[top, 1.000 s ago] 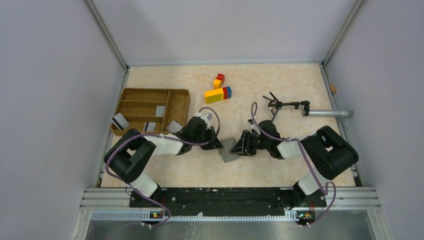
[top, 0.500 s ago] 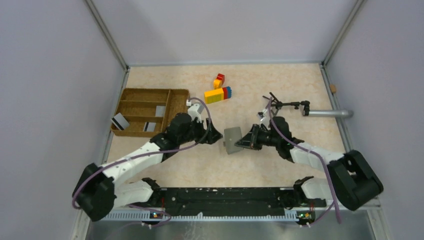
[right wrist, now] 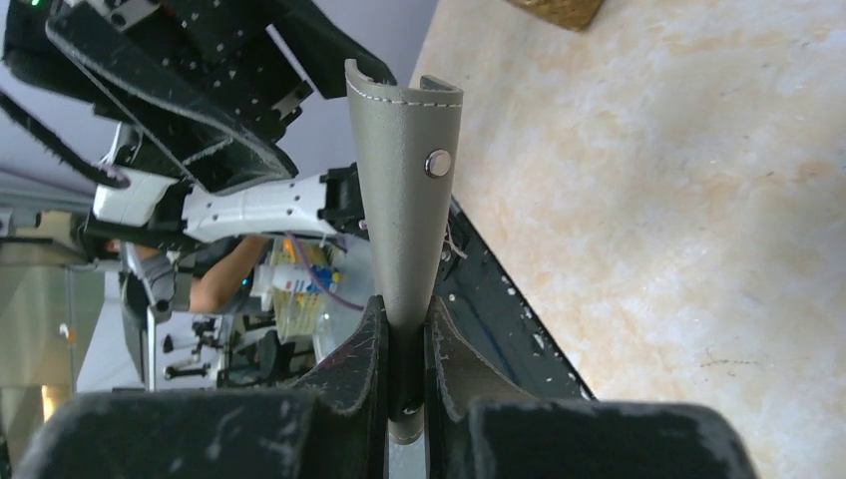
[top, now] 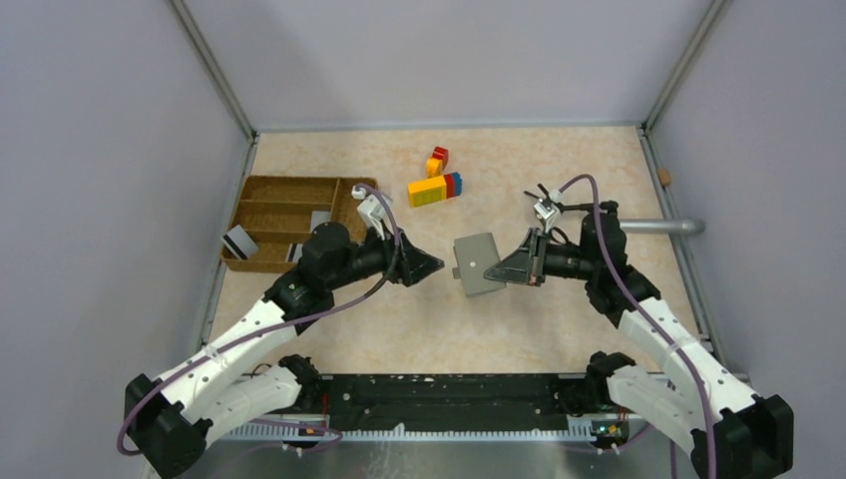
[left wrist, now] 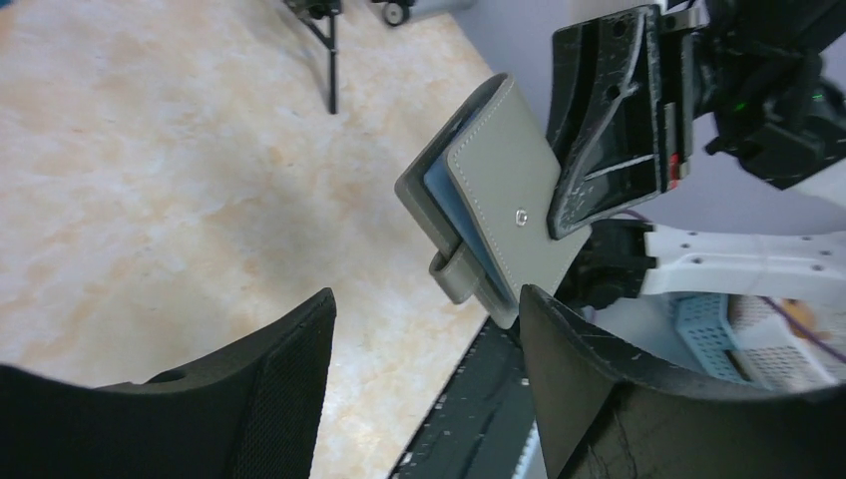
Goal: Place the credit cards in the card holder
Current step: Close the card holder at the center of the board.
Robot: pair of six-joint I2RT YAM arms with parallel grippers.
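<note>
Pale lilac walls (top: pixel 110 150) close in a beige marbled table (top: pixel 559 339). Near the table's left edge sits a brown wicker tray (top: pixel 289 181), with the credit cards (top: pixel 237 241) lying along its near side. Mid-table, the right gripper (top: pixel 496 272) pinches the grey card holder (top: pixel 477 264) by one edge, holding it off the surface. The left gripper (top: pixel 436 265) faces it, jaws spread and empty, just apart from it. Coloured blocks (top: pixel 435 186) lie farther back.
</note>
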